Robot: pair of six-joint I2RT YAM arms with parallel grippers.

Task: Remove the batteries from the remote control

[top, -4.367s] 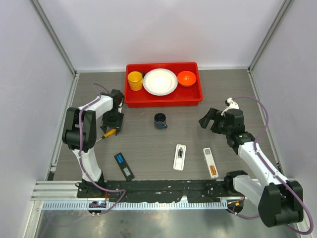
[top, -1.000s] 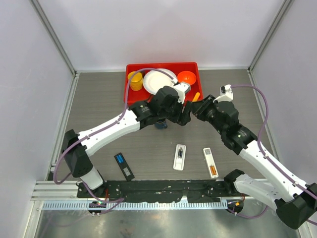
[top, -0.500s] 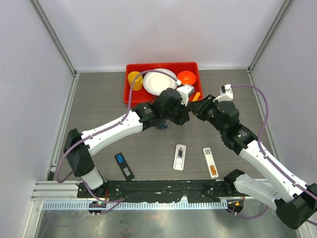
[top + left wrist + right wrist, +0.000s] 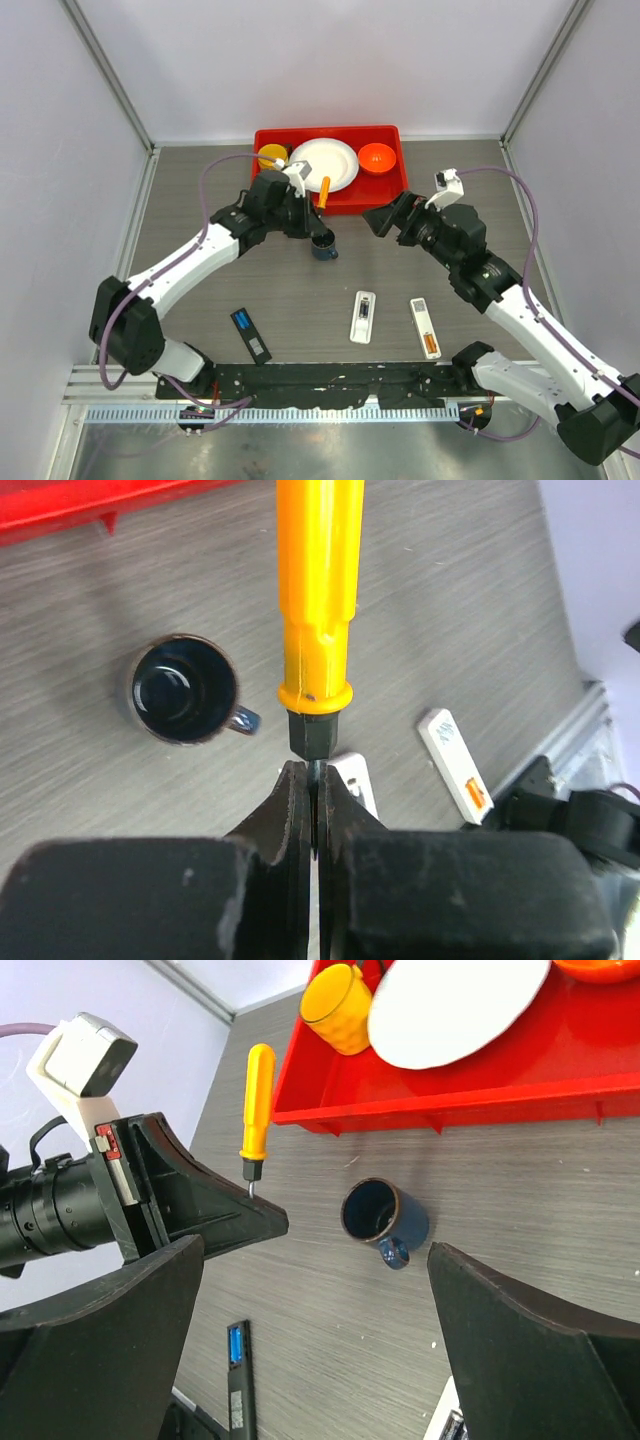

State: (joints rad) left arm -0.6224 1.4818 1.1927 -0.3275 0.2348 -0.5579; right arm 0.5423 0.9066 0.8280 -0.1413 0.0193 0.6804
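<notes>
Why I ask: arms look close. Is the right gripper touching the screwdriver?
Apart. Right wrist view: screwdriver in the left gripper, well clear of right gripper.

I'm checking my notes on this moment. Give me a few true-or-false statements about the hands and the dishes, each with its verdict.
1. The left hand is shut on the screwdriver. True.
2. The right hand grips the mug. False: it is open and empty, and the mug stands on the table.
3. The white plate lies in the red tray. True.
4. The yellow cup stands on the table outside the tray. False: it is inside the tray, beside the plate.
</notes>
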